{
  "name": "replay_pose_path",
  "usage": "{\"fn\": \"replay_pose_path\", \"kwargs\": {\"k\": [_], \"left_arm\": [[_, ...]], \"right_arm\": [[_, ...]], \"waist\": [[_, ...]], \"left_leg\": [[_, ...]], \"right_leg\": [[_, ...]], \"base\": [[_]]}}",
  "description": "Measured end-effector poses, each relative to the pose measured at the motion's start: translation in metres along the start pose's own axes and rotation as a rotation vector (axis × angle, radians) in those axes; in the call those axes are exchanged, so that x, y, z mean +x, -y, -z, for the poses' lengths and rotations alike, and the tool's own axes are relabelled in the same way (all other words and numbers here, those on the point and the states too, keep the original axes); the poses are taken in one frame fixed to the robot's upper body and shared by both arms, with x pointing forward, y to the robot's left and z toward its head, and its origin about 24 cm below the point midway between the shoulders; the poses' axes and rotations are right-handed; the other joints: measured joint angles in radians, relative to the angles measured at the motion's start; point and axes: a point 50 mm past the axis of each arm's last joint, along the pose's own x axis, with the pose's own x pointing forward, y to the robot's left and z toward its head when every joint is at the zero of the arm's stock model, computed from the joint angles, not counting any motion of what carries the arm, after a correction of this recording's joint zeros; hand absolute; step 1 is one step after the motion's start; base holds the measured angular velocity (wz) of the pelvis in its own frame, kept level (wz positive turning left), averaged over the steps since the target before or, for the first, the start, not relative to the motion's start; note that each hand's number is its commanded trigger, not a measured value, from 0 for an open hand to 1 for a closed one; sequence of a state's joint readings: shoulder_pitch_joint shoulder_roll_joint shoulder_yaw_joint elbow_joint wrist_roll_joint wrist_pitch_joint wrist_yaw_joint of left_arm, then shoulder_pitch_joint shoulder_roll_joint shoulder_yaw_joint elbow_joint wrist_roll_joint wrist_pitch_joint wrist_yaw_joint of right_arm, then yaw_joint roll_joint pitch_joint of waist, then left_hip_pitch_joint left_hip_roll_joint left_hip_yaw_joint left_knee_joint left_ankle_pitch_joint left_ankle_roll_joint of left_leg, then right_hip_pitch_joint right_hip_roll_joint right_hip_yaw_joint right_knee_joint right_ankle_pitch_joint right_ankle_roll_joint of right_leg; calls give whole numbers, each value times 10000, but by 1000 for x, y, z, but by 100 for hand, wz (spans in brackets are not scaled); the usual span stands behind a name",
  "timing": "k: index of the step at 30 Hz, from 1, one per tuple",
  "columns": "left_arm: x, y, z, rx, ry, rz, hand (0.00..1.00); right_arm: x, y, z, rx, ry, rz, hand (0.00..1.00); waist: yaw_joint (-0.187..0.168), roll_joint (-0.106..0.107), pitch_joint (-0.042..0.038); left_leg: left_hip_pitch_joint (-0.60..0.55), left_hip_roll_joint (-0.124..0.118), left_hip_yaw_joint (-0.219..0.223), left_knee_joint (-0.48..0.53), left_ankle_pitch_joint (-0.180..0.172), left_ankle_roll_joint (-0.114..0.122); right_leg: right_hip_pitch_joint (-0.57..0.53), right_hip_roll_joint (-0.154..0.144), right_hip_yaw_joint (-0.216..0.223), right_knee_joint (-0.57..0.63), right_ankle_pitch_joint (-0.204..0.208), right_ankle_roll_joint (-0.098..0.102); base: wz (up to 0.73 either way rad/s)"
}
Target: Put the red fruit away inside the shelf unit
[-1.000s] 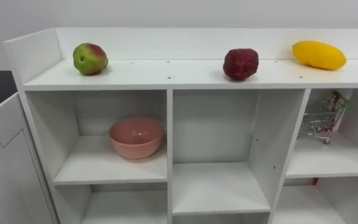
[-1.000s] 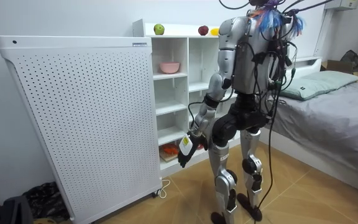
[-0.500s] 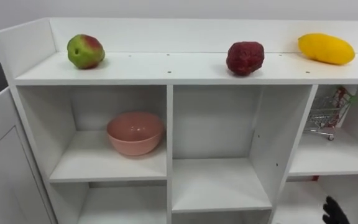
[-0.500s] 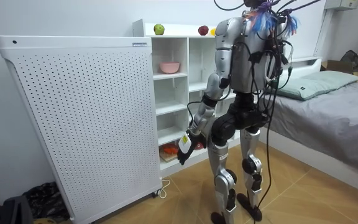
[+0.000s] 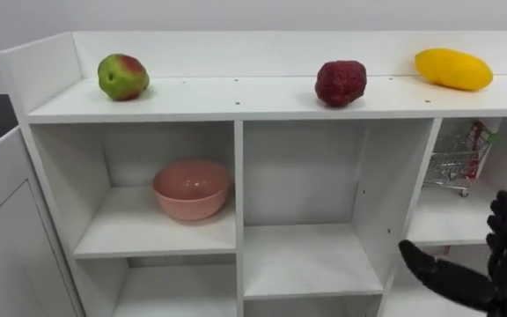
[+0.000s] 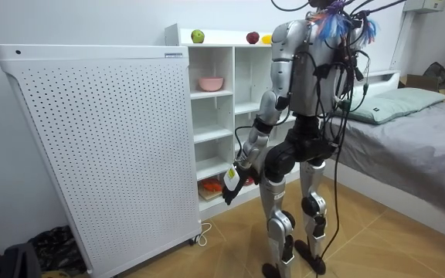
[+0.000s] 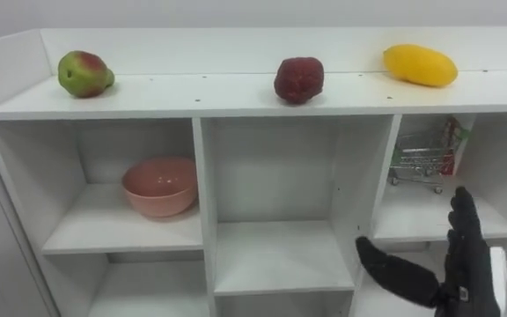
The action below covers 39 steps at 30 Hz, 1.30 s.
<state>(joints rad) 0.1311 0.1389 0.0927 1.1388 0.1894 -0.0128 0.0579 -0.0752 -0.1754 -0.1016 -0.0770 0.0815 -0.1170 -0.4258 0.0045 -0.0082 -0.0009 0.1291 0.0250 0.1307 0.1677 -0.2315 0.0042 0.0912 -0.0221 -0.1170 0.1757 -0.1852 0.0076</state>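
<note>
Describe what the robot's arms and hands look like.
The right hand is black, with slim fingers and a white tag at its back. In the room view the left arm is silver-grey with dark joints and black cables beside it; the left hand is dark with a yellowish label.

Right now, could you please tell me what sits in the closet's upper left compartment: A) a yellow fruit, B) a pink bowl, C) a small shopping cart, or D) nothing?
B: the pink bowl stands on that compartment's shelf, under the green-red fruit on top of the closet.
</note>
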Motion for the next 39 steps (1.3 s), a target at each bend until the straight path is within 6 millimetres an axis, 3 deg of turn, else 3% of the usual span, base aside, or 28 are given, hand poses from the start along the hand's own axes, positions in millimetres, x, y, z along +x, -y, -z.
{"fn": "replay_pose_path", "kwargs": {"k": [4, 11, 18, 22, 28, 39], "left_arm": [[0, 0, 0, 8, 22, 13, 0], [0, 0, -2, 184, 76, 45, 0], [1, -1, -4, 207, 130, 41, 0], [2, -2, -11, 207, 272, 10, 0], [3, -6, -17, 236, 338, -10, 0], [4, -7, -16, 268, 181, 238, 0]], "right_arm": [[5, -1, -24, -11, 1107, -168, 0], [14, -5, -35, -103, 1697, -290, 0], [32, -16, -63, 377, 2809, -313, 0], [41, -17, -77, 601, 3284, -268, 0], [45, -19, -84, 705, 3462, -332, 0], [56, -23, -77, 1070, 2759, -666, 0]], "waist": [[96, -91, -1], [260, -90, 9], [303, -105, 25], [472, -224, 61], [614, -432, 17], [611, -399, 35]], "left_leg": [[21, -11, -67, 9, 3, 2], [-15, -28, -241, 18, 14, 2], [-178, -24, -267, 15, 56, -11], [-176, -24, -283, 2, 56, -11], [-177, -28, -314, 3, 56, -10], [-152, -24, -303, 11, 61, -12]], "right_leg": [[114, -19, -117, -47, 0, 1], [127, -34, -213, -60, 0, 2], [-51, -23, -211, -35, 1, -3], [-53, -21, -226, -47, 1, -2], [-46, -26, -232, -59, 2, -2], [-13, -24, -227, -51, 4, -5]], "base": [[8], [5], [1], [0], [0], [0]]}}
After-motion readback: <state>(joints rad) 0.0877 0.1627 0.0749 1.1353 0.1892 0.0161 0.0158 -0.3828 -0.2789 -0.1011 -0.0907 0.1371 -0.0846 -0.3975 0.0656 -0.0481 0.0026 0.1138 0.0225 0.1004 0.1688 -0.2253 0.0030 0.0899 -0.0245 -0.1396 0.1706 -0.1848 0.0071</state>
